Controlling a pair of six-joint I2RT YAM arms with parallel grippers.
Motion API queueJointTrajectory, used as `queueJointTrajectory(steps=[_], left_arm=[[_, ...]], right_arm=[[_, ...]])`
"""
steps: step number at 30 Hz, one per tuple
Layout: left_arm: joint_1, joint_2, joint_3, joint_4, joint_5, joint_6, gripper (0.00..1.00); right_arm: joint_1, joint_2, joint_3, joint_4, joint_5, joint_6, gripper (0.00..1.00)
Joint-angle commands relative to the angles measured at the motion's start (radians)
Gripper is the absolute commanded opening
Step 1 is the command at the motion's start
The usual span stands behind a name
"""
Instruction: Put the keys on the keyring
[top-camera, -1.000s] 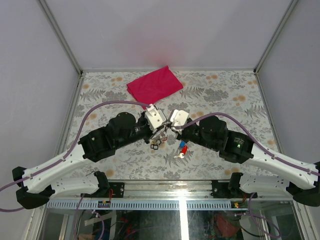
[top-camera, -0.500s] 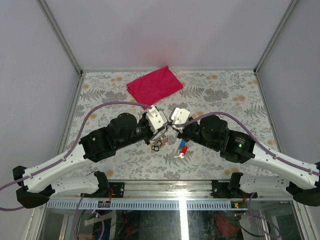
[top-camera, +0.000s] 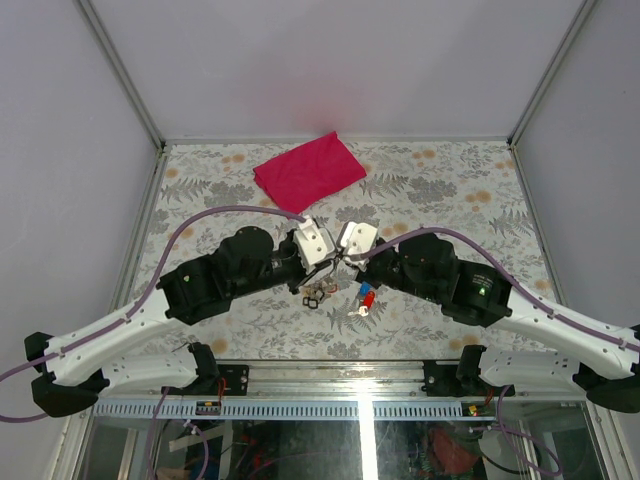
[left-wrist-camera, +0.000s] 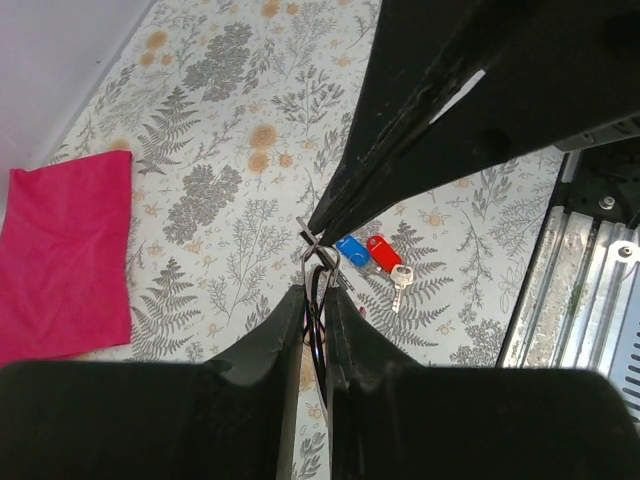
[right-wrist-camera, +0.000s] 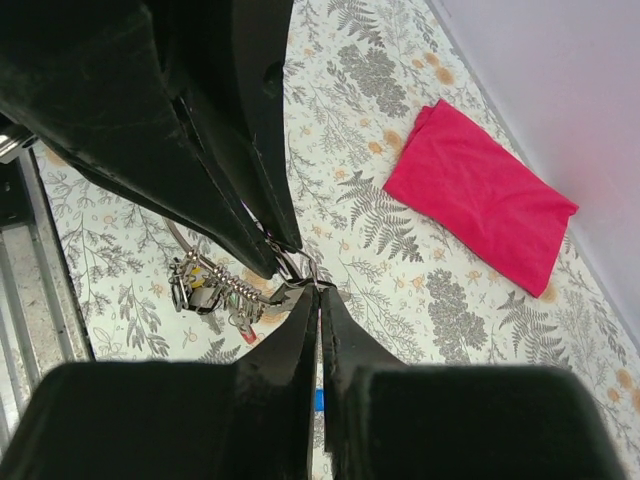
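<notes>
Top external view shows the flower-patterned table (top-camera: 470, 190) walled at its left, right and far edges, with a metal rail (top-camera: 360, 378) along the near edge. A magenta folded cloth (top-camera: 308, 168) lies toward the far edge. Bare patterned surface stretches wide on both sides of the arms, whose tips meet mid-table.

The left gripper (left-wrist-camera: 315, 292) has its fingers pressed in on the thin silver wire of the keyring (top-camera: 318, 292). The right gripper (right-wrist-camera: 318, 293) pinches the same wire from the opposite side, tips almost touching the left ones. The ring's bunch of black-headed keys (right-wrist-camera: 212, 290) hangs below toward the left arm; whether it touches the table I cannot tell.

A red-tagged silver key and a blue tag lie flat just beside the ring. They rest side by side, the key's blade pointing left.
</notes>
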Motion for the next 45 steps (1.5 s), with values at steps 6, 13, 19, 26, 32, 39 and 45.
queueJointTrajectory(steps=[6, 13, 19, 26, 32, 39, 45], left_arm=[[-0.015, -0.031, -0.004, 0.004, 0.082, -0.003, 0.00], [-0.016, -0.030, -0.008, 0.004, 0.085, -0.005, 0.00], [-0.016, -0.028, -0.006, 0.006, 0.091, -0.012, 0.00], [-0.018, -0.027, -0.005, 0.009, 0.095, -0.016, 0.00], [-0.020, -0.030, -0.011, 0.015, 0.093, -0.019, 0.00], [-0.019, -0.039, -0.027, 0.026, 0.081, -0.031, 0.00], [-0.021, -0.051, -0.036, 0.047, 0.049, -0.045, 0.00]], right_arm=[[0.000, -0.050, -0.014, 0.068, 0.002, 0.003, 0.04], [0.000, -0.063, -0.026, 0.081, 0.028, -0.004, 0.06], [0.000, -0.069, -0.038, 0.111, 0.022, 0.001, 0.13], [0.001, -0.052, -0.051, 0.144, -0.001, 0.012, 0.16], [0.000, -0.045, -0.052, 0.139, -0.025, 0.014, 0.21], [0.001, -0.067, -0.033, 0.076, -0.058, -0.010, 0.28], [0.001, -0.115, -0.041, 0.078, -0.001, 0.030, 0.29]])
